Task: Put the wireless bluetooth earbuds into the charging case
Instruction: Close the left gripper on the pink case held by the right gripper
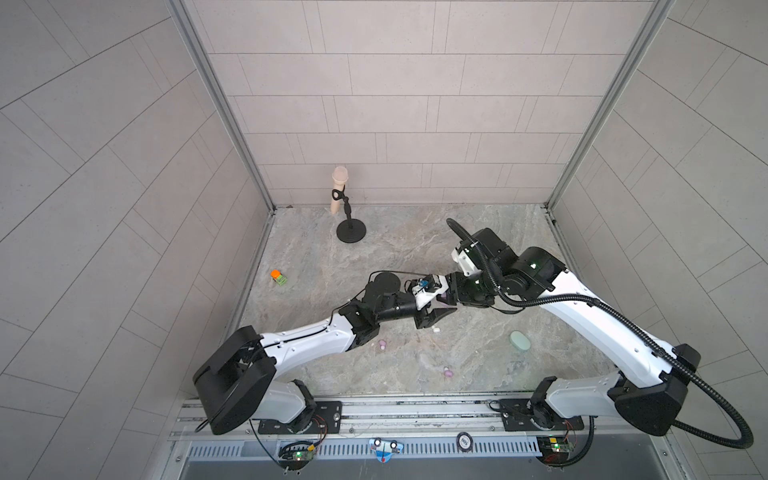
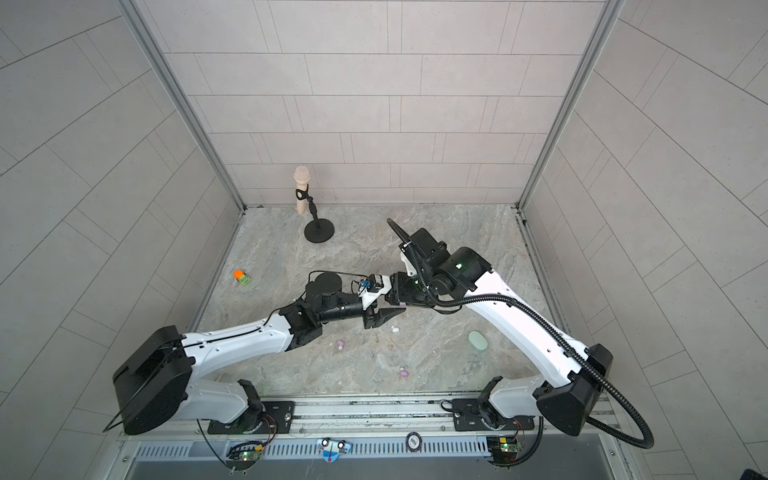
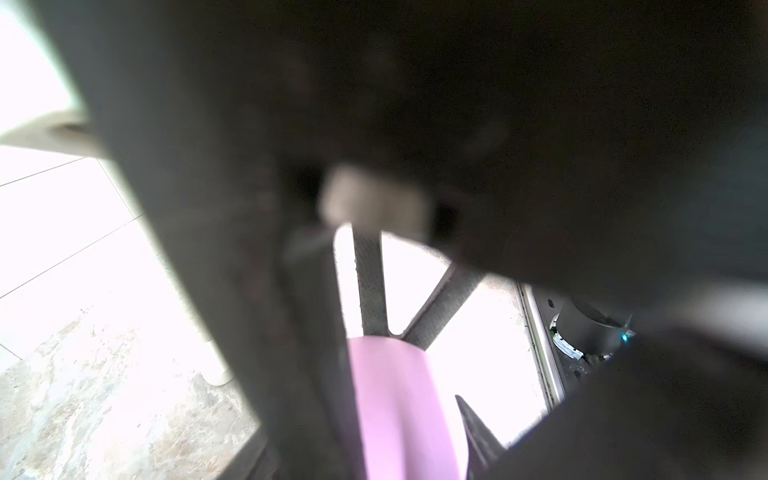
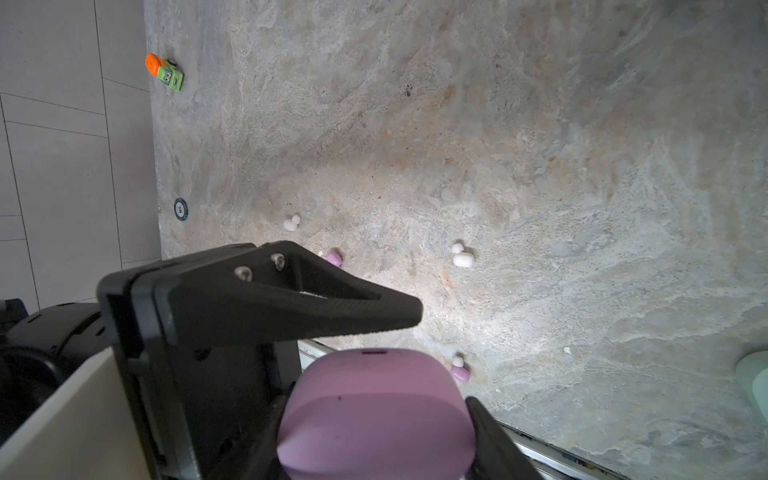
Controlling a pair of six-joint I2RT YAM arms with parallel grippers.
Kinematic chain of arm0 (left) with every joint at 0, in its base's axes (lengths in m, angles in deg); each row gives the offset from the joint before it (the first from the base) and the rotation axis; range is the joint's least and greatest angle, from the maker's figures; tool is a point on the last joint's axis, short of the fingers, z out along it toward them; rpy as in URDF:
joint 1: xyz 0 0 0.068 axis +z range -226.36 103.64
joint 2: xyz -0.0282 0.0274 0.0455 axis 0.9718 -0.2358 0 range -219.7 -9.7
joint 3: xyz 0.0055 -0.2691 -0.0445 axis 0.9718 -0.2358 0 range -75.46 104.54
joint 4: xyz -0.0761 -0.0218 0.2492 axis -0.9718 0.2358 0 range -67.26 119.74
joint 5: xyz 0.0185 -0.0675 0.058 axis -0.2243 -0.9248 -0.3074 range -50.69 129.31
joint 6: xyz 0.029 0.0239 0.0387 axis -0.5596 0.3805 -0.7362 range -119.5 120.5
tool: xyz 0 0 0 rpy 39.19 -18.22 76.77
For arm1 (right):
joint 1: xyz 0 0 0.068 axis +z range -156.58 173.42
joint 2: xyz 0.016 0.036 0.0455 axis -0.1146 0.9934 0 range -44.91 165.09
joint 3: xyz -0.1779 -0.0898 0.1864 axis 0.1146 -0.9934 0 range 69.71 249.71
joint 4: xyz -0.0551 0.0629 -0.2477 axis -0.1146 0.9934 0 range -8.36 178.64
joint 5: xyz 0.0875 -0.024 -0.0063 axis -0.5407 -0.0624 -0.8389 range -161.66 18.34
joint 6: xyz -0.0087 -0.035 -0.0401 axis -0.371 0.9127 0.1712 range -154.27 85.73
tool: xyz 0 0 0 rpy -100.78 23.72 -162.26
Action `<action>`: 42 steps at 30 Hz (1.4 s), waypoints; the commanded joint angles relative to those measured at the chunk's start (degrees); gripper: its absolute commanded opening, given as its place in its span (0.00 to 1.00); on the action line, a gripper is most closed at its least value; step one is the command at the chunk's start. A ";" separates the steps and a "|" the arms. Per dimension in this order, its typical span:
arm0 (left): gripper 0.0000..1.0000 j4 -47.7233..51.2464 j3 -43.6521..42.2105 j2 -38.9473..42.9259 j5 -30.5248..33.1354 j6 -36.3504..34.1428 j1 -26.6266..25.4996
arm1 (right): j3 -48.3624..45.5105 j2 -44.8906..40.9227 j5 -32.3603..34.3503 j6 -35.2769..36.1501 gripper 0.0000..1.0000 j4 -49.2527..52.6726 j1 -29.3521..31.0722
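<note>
Finish survey: plastics, stone-look top, metal frame.

Lilac case (image 4: 376, 415) in smooth satin plastic with a soft sheen; mint case (image 4: 754, 382), near right, alike. White earbud (image 4: 462, 258) and lilac earbud (image 4: 460, 372) in smooth glossy plastic. Fingers (image 4: 291, 307) of left gripper (image 1: 445, 312) in matt black plastic, finely ribbed grain. Tabletop (image 4: 540, 166) stone-patterned, mottled grey-beige, matt. Wall panels (image 1: 374, 104) pale, matt, faintly speckled. Corner posts (image 1: 224, 108) in brushed metal. Arm shells (image 1: 307, 336) in glossy white plastic; cable conduit (image 1: 557, 300) in black corrugated plastic.

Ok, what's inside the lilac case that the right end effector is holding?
Its inside is hidden: the lilac case looks shut in the right end effector. Two lilac earbuds lie on the table, so not inside.
</note>
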 commanded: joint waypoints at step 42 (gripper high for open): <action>0.25 0.85 -2.00 3.11 -0.57 2.75 -0.30 | -2.79 -8.29 3.32 -2.20 0.87 -4.06 -2.08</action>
